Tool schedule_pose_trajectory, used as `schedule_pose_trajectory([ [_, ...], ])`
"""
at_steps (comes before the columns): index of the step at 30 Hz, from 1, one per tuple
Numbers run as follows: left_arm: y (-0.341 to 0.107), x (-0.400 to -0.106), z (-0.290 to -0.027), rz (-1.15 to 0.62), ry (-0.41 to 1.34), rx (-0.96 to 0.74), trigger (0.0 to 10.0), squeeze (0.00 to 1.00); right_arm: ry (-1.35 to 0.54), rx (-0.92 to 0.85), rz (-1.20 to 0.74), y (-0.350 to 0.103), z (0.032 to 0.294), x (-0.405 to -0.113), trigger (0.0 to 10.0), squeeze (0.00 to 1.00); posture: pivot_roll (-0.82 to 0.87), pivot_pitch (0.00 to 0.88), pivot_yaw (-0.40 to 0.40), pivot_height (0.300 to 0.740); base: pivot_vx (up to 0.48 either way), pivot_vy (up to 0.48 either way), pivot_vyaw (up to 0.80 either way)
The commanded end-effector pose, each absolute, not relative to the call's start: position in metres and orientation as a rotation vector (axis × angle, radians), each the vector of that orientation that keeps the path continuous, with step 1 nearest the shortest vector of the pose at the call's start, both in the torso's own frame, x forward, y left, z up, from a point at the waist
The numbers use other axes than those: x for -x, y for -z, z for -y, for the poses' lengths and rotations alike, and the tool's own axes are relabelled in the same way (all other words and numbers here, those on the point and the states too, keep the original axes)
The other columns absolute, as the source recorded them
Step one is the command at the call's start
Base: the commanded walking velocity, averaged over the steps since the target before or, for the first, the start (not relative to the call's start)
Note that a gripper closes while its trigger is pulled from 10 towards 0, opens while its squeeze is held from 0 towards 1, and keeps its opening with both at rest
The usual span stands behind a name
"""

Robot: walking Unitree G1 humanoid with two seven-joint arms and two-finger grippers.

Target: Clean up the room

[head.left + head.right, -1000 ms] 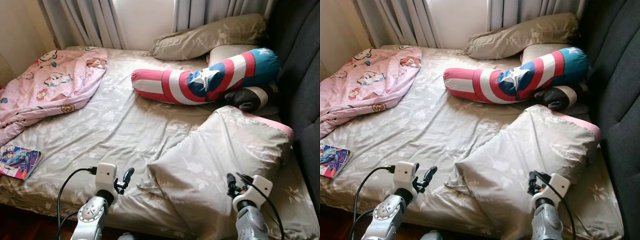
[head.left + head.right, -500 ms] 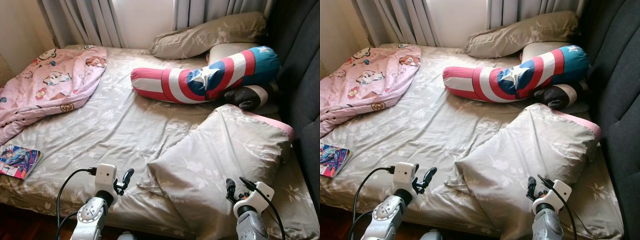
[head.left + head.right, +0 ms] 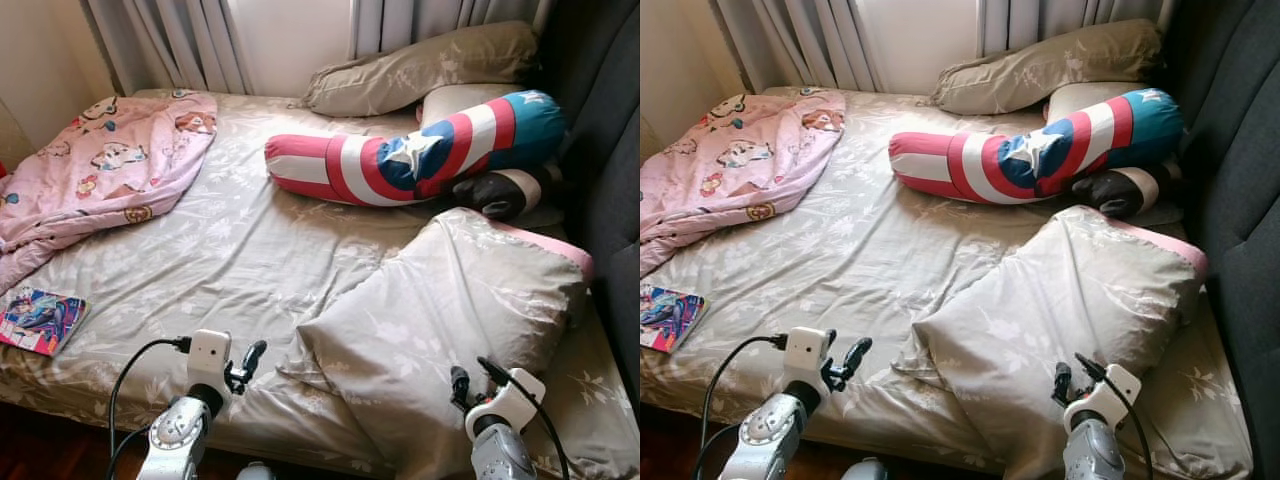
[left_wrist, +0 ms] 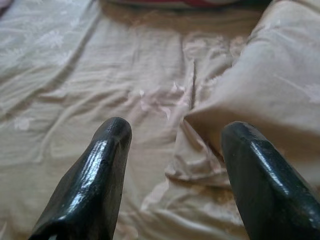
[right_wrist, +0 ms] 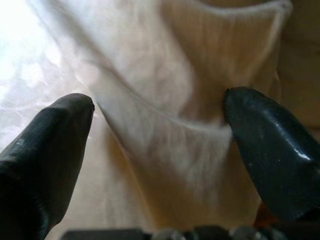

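Pincers both gape empty: left pincer (image 4: 172, 175) over the bed (image 3: 240, 250), right pincer (image 5: 157, 165) over the pillow (image 3: 450, 310).

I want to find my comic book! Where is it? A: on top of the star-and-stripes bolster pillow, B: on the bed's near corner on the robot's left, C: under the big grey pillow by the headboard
B: the comic book lies flat near the bed's edge, just below the pink cartoon blanket, far from the striped bolster.
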State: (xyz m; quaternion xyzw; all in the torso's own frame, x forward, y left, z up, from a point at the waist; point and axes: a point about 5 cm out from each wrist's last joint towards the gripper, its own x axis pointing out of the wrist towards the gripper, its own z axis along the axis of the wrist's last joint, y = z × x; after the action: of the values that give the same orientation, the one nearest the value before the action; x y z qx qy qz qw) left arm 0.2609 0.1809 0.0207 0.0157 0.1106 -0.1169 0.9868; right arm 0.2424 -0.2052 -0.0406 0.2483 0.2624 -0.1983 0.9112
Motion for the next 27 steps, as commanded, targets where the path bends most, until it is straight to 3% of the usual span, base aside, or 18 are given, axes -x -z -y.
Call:
schedule_pose_trajectory([
  [1, -0.021, -0.258, -0.186, -0.234, 0.239, -0.058, 10.0, 0.0, 0.415, -0.513, -0.565, 0.042, 0.204, -0.243, 10.0, 0.0, 0.08, 0.085, 0.042, 0.662, 0.0, 0.0, 0.0],
  [7, -0.021, -0.252, -0.191, -0.244, 0.241, -0.068, 10.0, 0.0, 0.452, -0.539, -0.623, 0.047, 0.206, -0.237, 10.0, 0.0, 0.1, 0.111, 0.054, 0.662, 0.0, 0.0, 0.0],
  [16, -0.026, -0.242, -0.197, -0.251, 0.259, -0.093, 10.0, 0.0, 0.303, -0.578, -0.761, 0.059, 0.179, -0.231, 10.0, 0.0, 0.13, 0.153, 0.081, 0.662, 0.0, 0.0, 0.0],
  [27, -0.026, -0.228, -0.201, -0.284, 0.269, -0.111, 10.0, 0.0, 0.24, -0.607, -0.801, 0.064, 0.166, -0.224, 10.0, 0.0, 0.16, 0.2, 0.101, 0.662, 0.0, 0.0, 0.0],
])
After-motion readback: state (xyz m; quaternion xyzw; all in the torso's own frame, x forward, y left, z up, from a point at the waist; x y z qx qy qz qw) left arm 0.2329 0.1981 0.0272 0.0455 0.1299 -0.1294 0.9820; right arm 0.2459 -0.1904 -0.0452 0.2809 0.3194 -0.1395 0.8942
